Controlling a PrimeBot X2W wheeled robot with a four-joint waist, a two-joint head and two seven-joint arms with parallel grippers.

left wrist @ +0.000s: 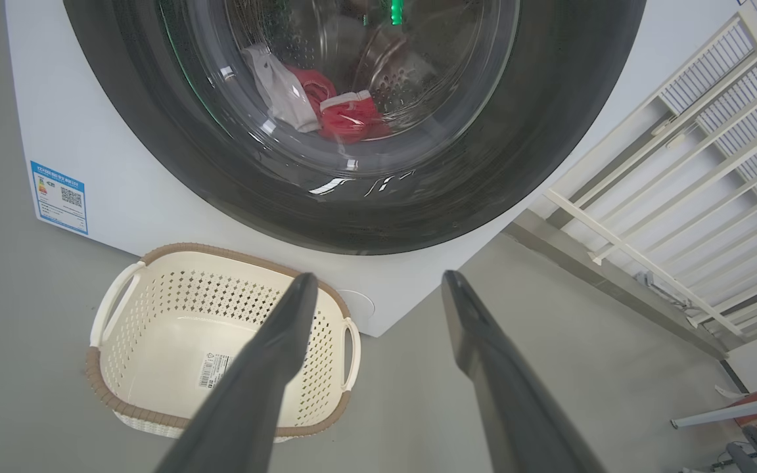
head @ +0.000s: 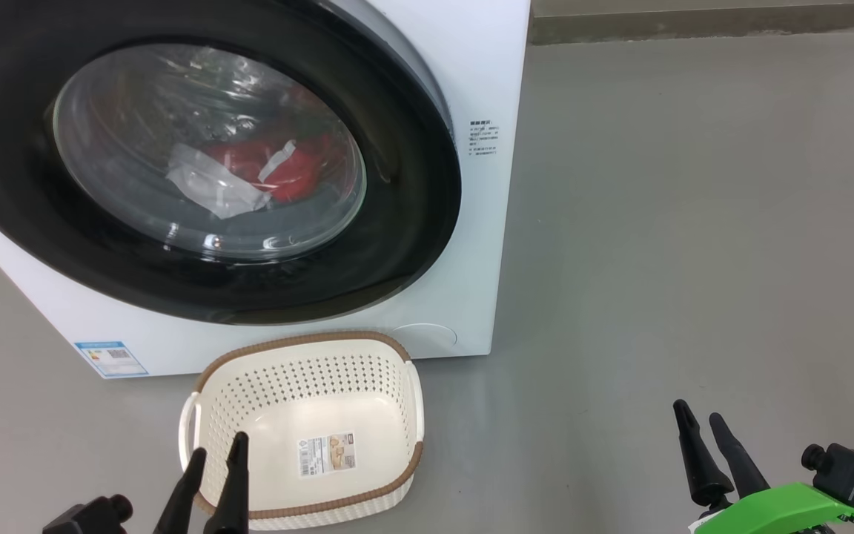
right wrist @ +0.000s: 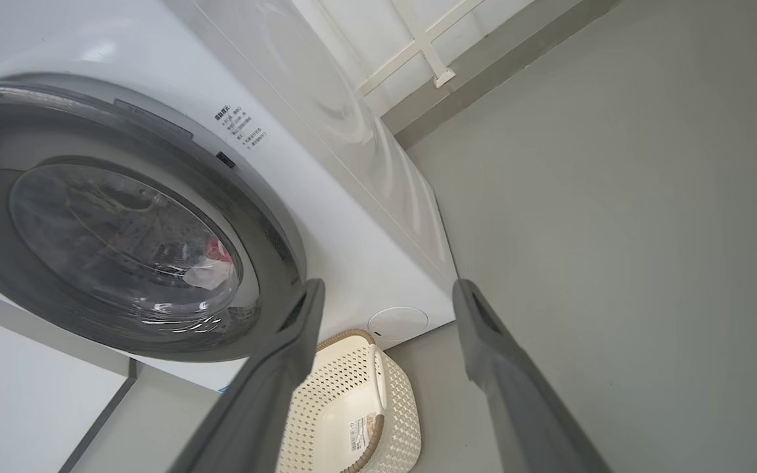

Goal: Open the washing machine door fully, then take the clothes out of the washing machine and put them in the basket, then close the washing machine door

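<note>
The white washing machine (head: 464, 59) stands ahead with its black-rimmed round door (head: 412, 200) closed against its front. Through the glass, red clothes (head: 301, 167) and a white cloth lie in the drum; the clothes (left wrist: 345, 118) also appear in the left wrist view. The empty cream basket (head: 308, 348) sits on the floor in front of the machine. My left gripper (head: 217, 442) hovers open above the basket's near left corner. My right gripper (head: 700, 414) is open over bare floor at the lower right, well away from the door (right wrist: 273, 236).
Grey floor (head: 694, 222) stretches to the right of the machine. A white railing (left wrist: 681, 164) and a low kerb stand behind the machine to the right. A blue sticker (head: 110, 357) marks the machine's lower left front.
</note>
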